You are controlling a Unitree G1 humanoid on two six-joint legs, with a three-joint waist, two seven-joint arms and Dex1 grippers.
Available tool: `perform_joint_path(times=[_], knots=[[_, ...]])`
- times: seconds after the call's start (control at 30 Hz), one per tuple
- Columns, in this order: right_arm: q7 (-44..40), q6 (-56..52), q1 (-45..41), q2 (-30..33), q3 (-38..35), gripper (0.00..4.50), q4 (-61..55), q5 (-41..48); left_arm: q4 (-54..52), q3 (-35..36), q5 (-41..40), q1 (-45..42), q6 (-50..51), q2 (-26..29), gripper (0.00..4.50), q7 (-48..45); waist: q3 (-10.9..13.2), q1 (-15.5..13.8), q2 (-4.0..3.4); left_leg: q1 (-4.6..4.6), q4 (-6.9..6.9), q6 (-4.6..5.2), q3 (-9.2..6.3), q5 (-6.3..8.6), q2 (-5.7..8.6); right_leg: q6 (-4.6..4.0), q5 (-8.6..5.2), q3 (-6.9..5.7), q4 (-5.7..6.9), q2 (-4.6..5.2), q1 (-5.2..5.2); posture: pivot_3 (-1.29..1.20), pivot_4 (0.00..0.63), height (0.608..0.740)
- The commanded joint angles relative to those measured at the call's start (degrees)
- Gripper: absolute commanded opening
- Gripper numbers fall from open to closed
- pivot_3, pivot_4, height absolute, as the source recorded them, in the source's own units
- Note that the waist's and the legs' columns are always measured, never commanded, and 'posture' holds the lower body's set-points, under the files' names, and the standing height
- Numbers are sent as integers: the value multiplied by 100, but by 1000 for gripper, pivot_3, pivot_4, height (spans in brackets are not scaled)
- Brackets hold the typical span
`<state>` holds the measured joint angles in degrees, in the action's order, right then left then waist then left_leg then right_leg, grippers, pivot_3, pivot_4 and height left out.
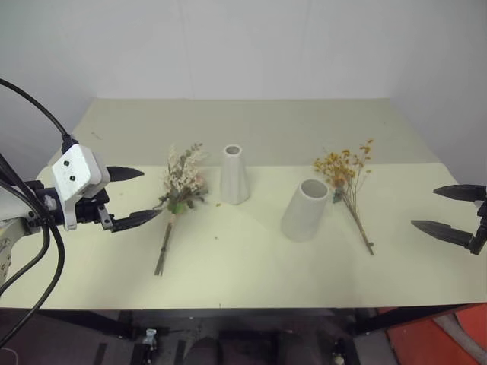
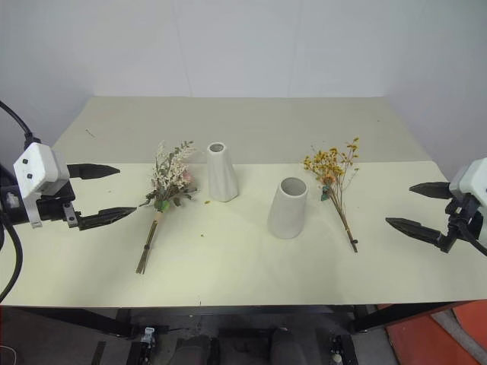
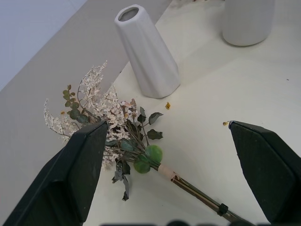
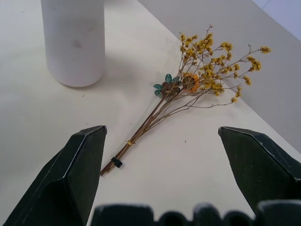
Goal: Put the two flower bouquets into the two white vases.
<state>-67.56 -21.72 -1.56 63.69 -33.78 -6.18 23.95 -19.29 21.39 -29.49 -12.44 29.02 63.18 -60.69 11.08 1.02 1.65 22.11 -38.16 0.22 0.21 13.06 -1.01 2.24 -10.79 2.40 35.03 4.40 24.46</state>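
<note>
Cream table (image 2: 243,281) with bouquets (image 2: 166,182), vases (image 2: 288,207).

From my left wrist, the wide vase (image 3: 248,21) is cut off at the frame's edge, so I see just its lower body and not its mouth. The stems of the cream and rose bouquet (image 3: 117,136) run out past the edge, and one of my fingers (image 3: 70,174) covers part of its sprigs. From my right wrist, that vase (image 4: 74,40) again loses its top, and my fingers (image 4: 70,181) are cropped at their bases. From the head, my right gripper (image 1: 456,213) is clipped by the picture's side. The small specks on the table (image 3: 167,105) beside the slim vase (image 3: 148,52) are too tiny to name.
</note>
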Motion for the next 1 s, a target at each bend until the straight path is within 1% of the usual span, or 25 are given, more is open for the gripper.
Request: perform_joint_path(times=[0.03,0.5,0.67,0.77,0.9,1.0], knots=[[7,78,-83,31,-96,4474,-29,84,-101,215,-23,-3,27,67,4500,47,0,0,0,0,0,0,0,0,0,0,0,0,0,0,0,0,150,740],[26,55,-134,46,-91,4474,-35,87,-111,232,-25,36,18,47,4500,73,0,1,0,0,0,0,0,0,0,0,0,0,0,0,0,0,150,740],[22,25,-161,61,-65,4474,-66,108,-186,340,40,311,154,75,4500,137,0,5,0,0,0,0,0,0,-1,0,0,0,0,0,0,0,150,740],[48,-83,-227,51,-22,4474,-213,205,-374,523,17,542,562,54,4500,409,0,14,0,-1,0,0,0,0,-1,0,0,0,1,0,0,0,150,740],[104,-366,-472,33,86,4474,-648,560,-807,735,-83,706,1297,-52,4500,956,0,13,0,-2,0,0,-1,0,-2,0,0,1,2,-1,1,0,150,740],[150,-471,-684,89,393,4474,-1104,678,-1225,847,-173,789,2118,-194,4500,1519,0,14,1,-1,0,0,-2,0,-2,7,4,0,1,-1,1,0,150,740]])
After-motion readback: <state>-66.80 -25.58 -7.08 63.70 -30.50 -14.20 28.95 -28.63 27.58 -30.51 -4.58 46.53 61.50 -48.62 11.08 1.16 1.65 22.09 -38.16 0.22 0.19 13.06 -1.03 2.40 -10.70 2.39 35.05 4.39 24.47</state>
